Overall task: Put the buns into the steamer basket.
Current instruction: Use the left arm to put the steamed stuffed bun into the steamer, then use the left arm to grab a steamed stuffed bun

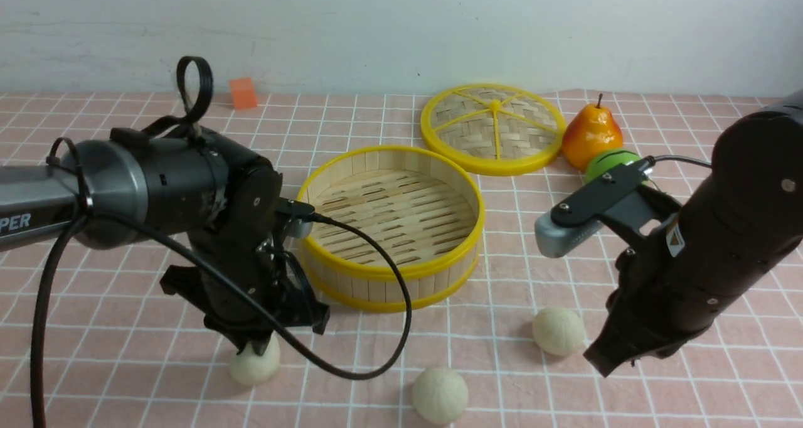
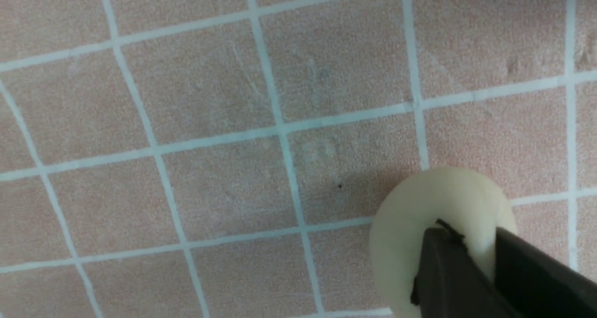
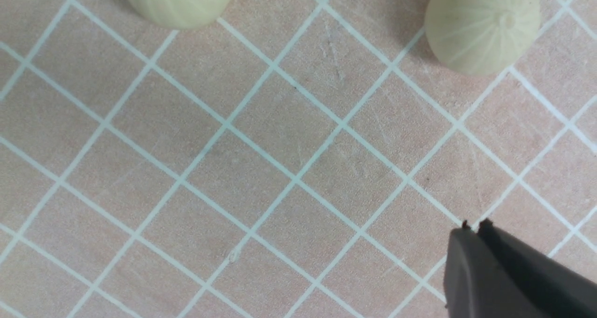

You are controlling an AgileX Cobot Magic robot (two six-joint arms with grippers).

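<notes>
The pink checked counter [image 1: 533, 390] carries everything, and the task looks barely begun. The steamer basket [image 1: 389, 272] stands a little left of centre, its slatted floor bare: none of the three buns is inside it.

All three buns lie on the near side of the basket, apart from one another. The left arm's fingers [image 2: 443, 276] have the left bun [image 1: 258, 365] between them. The left wrist view shows the two dark tips pinching it from either side, cream surface visible in the narrow gap. From the front the bun seems to rest on the counter, or only just above it; I cannot tell which. So I judge the first pick to be at the grasp, with the lift and the carry a short way to the right over the yellow rim yet to come.

The right arm's fingers [image 3: 466, 271] are pressed together and hold nothing. They hang over bare cloth just right of the right bun [image 1: 558, 331] without touching it. The middle bun [image 1: 440, 395], nearest of all, lies untouched. That leaves one bun gripped and two more to fetch.
</notes>
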